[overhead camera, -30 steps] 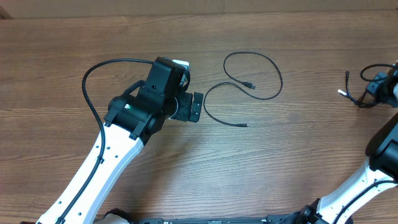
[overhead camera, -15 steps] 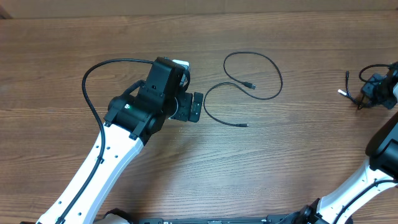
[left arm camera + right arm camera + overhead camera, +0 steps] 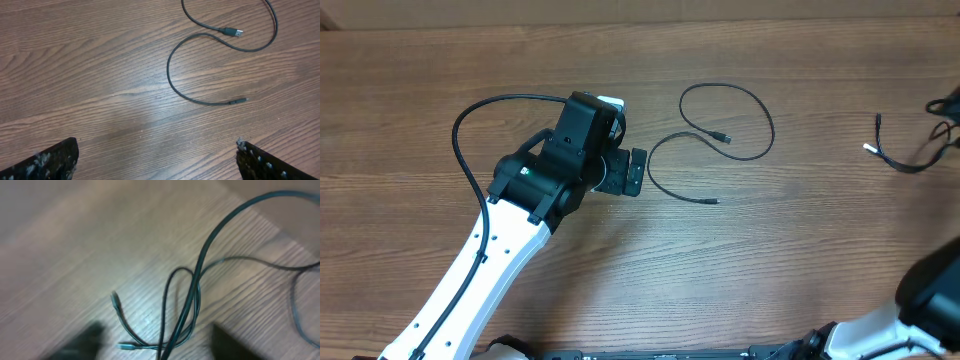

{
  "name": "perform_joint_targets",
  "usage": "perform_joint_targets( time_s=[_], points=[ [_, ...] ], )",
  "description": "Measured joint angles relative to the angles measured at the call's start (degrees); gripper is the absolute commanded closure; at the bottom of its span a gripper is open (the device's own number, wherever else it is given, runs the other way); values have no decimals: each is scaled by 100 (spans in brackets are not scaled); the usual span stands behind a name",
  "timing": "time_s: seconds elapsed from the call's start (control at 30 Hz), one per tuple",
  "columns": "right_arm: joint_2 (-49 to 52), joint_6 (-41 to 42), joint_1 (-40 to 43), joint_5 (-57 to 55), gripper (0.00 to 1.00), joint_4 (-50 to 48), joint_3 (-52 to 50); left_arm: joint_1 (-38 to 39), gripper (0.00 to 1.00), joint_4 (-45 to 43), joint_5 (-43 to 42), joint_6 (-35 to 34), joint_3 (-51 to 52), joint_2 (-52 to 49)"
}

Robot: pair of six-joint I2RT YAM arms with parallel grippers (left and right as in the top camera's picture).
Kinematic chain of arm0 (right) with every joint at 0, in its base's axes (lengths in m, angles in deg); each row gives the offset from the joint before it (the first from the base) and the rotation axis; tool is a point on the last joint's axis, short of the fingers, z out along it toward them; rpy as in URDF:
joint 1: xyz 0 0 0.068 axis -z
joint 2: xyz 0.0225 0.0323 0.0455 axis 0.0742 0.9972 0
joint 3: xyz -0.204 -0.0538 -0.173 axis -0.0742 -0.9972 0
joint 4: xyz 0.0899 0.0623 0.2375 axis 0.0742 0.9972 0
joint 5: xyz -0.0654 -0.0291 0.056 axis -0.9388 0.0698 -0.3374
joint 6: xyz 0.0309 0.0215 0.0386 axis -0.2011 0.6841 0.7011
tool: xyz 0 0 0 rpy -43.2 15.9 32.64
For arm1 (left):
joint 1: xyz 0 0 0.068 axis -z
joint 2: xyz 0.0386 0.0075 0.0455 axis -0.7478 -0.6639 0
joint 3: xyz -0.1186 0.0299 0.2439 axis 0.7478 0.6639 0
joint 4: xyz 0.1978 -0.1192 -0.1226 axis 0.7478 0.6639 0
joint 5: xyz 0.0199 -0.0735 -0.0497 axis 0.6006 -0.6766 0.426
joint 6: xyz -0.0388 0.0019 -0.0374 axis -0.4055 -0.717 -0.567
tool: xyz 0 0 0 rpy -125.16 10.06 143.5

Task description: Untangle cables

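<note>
Two thin black cables lie apart on the wooden table. One forms a wide loop (image 3: 757,112) and a smaller curve just left of it, in front of my left gripper (image 3: 636,172). That gripper is open with nothing between its fingers (image 3: 55,161). In the left wrist view the smaller curve (image 3: 170,75) and the loop's plug (image 3: 235,32) lie ahead of it. The other cable (image 3: 895,160) sits at the far right. My right gripper (image 3: 156,335) hovers open over this cable's folded strands (image 3: 187,315) in a blurred view.
The left arm's own thicker black cable (image 3: 470,120) arcs over the table at the left. The right arm (image 3: 930,300) fills the lower right corner. A thick dark cord (image 3: 215,240) crosses the right wrist view. Bare wood lies between the cables.
My right gripper has opened, let go of the far-right cable and pulled back towards the right edge. That cable now lies free on the table. The left arm has not moved.
</note>
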Motion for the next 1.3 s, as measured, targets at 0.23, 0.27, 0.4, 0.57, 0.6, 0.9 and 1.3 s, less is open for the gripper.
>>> perform_joint_targets(
  time_s=[0.23, 0.27, 0.4, 0.57, 0.6, 0.9, 1.3],
  points=[
    [-566, -7, 0, 2, 0, 98, 0, 0, 0, 0, -2, 0, 0, 0],
    [-612, -9, 0, 11, 0, 109, 0, 0, 1, 2, -2, 0, 0, 0],
    [-780, -7, -2, 96, 0, 221, 0, 0, 0, 0, 0, 0, 0, 0],
    [-1027, -7, 0, 420, 0, 358, 0, 0, 0, 0, -2, 0, 0, 0],
    [-1062, -7, 0, 494, 0, 400, 0, 0, 0, 0, 0, 0, 0, 0],
    [-1123, -7, -4, 2428, 0, 966, 0, 0, 0, 0, -2, 0, 0, 0],
    [-1123, -708, -717, 3847, 0, 1670, 0, 0, 1, 0, -2, 0, 0, 0]
  ],
)
